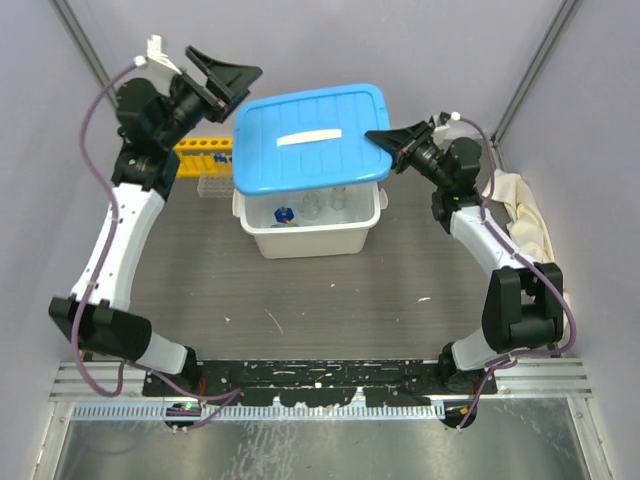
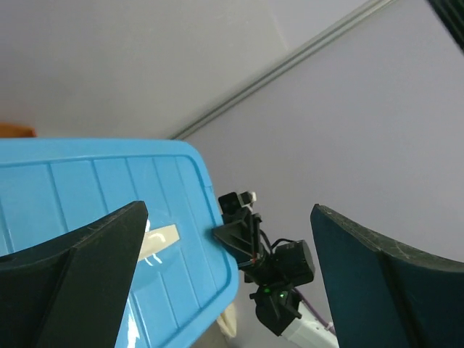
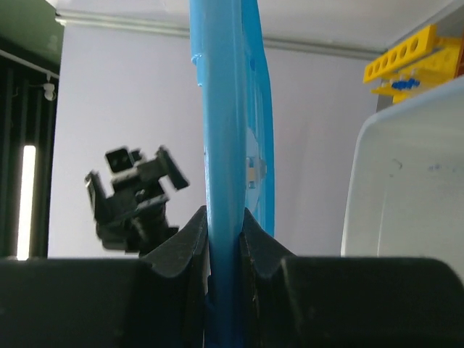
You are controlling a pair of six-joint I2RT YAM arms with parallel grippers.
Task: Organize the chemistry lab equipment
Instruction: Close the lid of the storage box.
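The blue lid (image 1: 310, 135) hangs over the white bin (image 1: 310, 240), shifted toward the back, so the bin's front part is uncovered. My right gripper (image 1: 385, 146) is shut on the lid's right edge; in the right wrist view the lid (image 3: 225, 130) stands edge-on between the jaws of the gripper (image 3: 225, 225). Inside the bin lie a blue-capped piece (image 1: 283, 213) and clear glass flasks (image 1: 322, 207). The yellow tube rack (image 1: 205, 152) stands left of the bin. My left gripper (image 1: 245, 86) is open just off the lid's back-left corner, touching nothing.
A clear plastic rack (image 1: 212, 186) sits in front of the yellow rack. A crumpled cream cloth (image 1: 525, 222) lies along the right wall beside my right arm. Grey walls close in at the back and on both sides.
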